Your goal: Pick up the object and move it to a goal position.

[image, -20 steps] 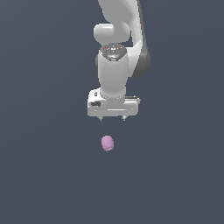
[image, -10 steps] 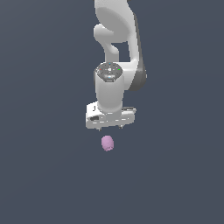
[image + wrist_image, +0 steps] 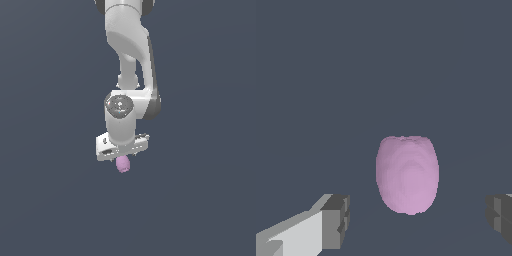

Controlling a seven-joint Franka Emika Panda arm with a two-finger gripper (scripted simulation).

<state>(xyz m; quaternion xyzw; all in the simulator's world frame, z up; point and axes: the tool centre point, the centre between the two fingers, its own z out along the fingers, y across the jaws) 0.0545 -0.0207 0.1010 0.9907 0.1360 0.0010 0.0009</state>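
Observation:
The object [image 3: 123, 164] is a small pale pink-purple egg-shaped blob lying on the dark grey surface. My white gripper [image 3: 122, 159] hangs right over it in the exterior view, and the hand hides the blob's upper part. In the wrist view the blob [image 3: 407, 174] lies between my two fingers, a little beyond the pads. One fingertip [image 3: 336, 220] and the other [image 3: 500, 216] stand wide apart with free gaps on both sides of the blob. The gripper [image 3: 417, 218] is open and holds nothing.
A plain dark grey surface [image 3: 200, 200] fills both views. The white arm [image 3: 131, 50] rises above the hand. No goal marker shows.
The gripper has come down and toward the exterior view's left, from well above the blob to right over it, so the hand now covers the blob's top. The blob has not moved.

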